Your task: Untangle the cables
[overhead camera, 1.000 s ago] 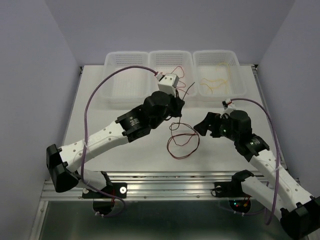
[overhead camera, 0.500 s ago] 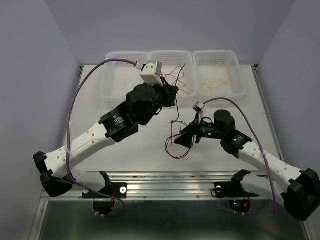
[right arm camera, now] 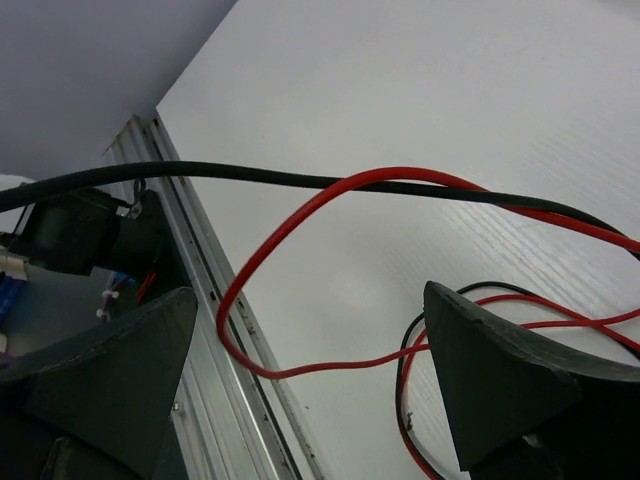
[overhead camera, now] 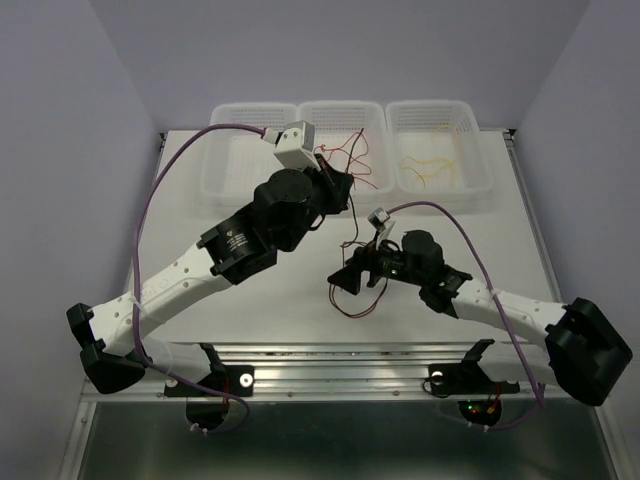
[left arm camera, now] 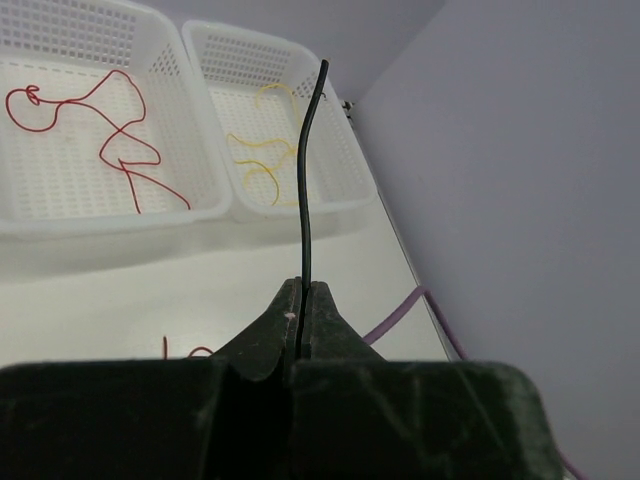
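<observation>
Both arms here, left arm (overhead camera: 185, 278) and right arm (overhead camera: 503, 307): white hole-dotted shells between chunky black joints (overhead camera: 285, 205). A purple cable (overhead camera: 140, 225) loops over each, a white camera block (overhead camera: 293, 145) caps the left wrist, and the right pincer (right arm camera: 310, 298) shows matte black wedge fingers (right arm camera: 500, 390).

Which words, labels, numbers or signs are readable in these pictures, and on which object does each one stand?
No text can be read.
Round white marking on the left arm's black joint: too small and blurred to read.
The baskets, the cables and the table: no writing visible.
</observation>
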You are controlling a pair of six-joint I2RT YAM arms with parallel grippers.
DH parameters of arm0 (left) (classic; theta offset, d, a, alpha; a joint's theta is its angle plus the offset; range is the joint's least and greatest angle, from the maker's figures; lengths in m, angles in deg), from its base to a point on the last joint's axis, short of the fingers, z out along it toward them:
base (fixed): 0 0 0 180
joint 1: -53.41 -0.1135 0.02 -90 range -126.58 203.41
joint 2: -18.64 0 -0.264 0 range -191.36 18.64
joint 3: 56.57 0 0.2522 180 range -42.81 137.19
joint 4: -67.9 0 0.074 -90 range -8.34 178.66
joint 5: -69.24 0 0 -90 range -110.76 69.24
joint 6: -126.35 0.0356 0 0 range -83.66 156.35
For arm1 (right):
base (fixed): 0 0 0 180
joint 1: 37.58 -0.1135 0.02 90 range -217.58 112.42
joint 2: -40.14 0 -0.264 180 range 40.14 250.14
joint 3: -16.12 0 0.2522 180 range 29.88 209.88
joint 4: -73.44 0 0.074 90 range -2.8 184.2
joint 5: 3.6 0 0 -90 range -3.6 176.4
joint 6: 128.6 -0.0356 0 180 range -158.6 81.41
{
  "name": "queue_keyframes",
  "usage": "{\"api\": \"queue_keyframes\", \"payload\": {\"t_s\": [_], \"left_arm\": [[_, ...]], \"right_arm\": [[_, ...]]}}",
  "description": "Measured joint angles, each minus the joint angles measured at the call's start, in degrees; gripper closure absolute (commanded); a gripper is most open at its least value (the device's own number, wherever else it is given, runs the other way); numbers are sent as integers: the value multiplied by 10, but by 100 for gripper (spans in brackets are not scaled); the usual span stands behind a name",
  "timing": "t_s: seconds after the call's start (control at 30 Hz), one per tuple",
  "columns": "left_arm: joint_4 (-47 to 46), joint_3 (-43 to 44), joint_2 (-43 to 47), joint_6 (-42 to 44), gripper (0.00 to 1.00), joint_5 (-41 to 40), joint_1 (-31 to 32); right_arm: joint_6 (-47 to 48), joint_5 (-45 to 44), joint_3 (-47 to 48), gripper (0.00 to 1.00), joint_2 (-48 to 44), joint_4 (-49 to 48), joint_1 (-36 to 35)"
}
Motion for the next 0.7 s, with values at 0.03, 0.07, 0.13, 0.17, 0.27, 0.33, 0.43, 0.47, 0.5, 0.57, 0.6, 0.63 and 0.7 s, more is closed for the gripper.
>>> {"api": "queue_keyframes", "payload": {"t_s": [0.03, 0.07, 0.13, 0.17, 0.27, 0.33, 0.43, 0.47, 0.5, 0.57, 0.6, 0.63, 0.7], "left_arm": [[0, 0, 0, -2, 100, 0, 0], [0, 0, 0, -3, 100, 0, 0], [0, 0, 0, -6, 100, -1, 0], [0, 0, 0, -8, 100, -7, 0], [3, 0, 0, -13, 100, -30, 0], [24, 6, 0, -19, 100, -69, 0], [59, 24, -1, -30, 100, -117, -14], [74, 33, -1, -37, 100, -135, -32], [81, 37, -1, -42, 100, -144, -44], [108, 39, 2, -63, 100, -165, -112], [117, 33, 5, -72, 100, -165, -147], [121, 21, 9, -82, 100, -167, -182], [142, -18, 25, -104, 100, -169, -252]], "right_arm": [[-2, -7, 0, 2, 15, -9, -1], [-8, -15, 0, 22, 29, -17, -3], [-13, -19, 0, 60, 50, -31, -4], [-22, -19, 0, 98, 64, -46, -5], [-40, -24, 0, 99, 75, -56, -7], [-49, -40, 0, 99, 69, -57, -7], [-55, -99, 3, 99, 32, -16, -7], [-55, -116, 8, 99, 17, 4, -7], [-52, -149, 16, 99, -4, 37, -7], [-45, -193, 33, 99, -35, 78, -7], [-40, -222, 47, 99, -52, 106, -7], [-35, -249, 65, 99, -68, 134, -7], [-22, -310, 102, 99, -91, 183, -3]]}}
